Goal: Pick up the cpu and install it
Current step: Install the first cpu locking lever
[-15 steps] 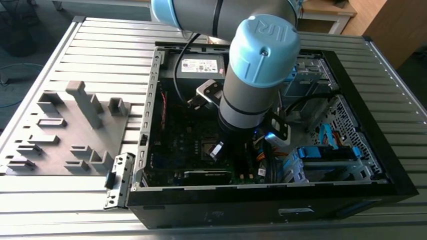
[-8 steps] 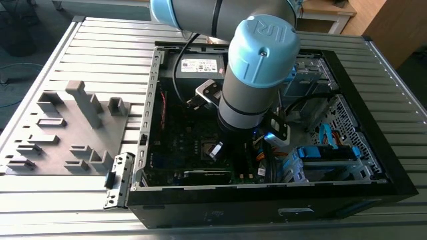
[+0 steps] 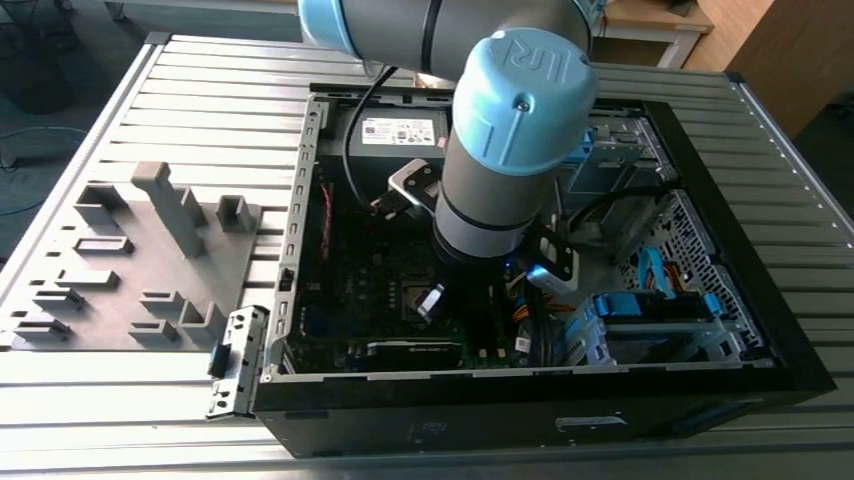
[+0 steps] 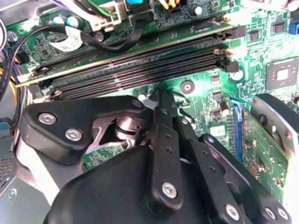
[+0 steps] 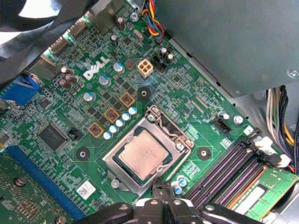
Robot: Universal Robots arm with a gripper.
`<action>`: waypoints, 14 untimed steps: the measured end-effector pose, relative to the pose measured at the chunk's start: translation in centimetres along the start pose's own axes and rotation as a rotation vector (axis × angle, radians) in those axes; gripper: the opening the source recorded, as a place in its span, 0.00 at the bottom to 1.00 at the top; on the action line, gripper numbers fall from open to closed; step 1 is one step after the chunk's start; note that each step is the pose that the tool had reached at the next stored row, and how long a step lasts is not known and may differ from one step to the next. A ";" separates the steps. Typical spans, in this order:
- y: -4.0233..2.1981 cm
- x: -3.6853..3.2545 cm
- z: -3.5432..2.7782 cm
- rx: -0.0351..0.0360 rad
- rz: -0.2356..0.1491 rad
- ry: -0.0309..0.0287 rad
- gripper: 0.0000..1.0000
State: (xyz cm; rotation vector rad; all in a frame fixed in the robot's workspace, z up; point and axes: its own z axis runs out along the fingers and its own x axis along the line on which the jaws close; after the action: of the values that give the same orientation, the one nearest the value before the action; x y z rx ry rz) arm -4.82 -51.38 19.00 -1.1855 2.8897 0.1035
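The tool hangs low inside the open computer case, its black fingertips drawn together to a narrow point with nothing between them, so it is clenched on nothing. In the first wrist view the tips sit just beside the near edge of the cpu socket, above the green motherboard.

The cpu lies just beyond the tips, seated flat in the socket's square recess and apart from the tool. It is a small, thin square chip with a dull silver-grey metal face that takes on a faint pinkish sheen in the light; its corners are slightly clipped, and a darker rim shows around the metal lid. A bright metal frame surrounds it on the board.

To one side of the tool run the long dark memory slots, with a green memory stick in the outermost one; the second wrist view shows the same slots just past the fingertips. Farther off, a grey power-supply box stands over the board's edge.

In the exterior view the arm reaches down into the case, which rests on a ribbed metal counter next to a grey parts fixture.
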 end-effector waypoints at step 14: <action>0.23 -0.18 -4.25 0.0004 0.000 0.0005 0.11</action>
State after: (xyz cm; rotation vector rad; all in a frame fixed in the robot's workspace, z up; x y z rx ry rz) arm -4.81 -51.38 23.26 -1.1858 2.8900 0.1026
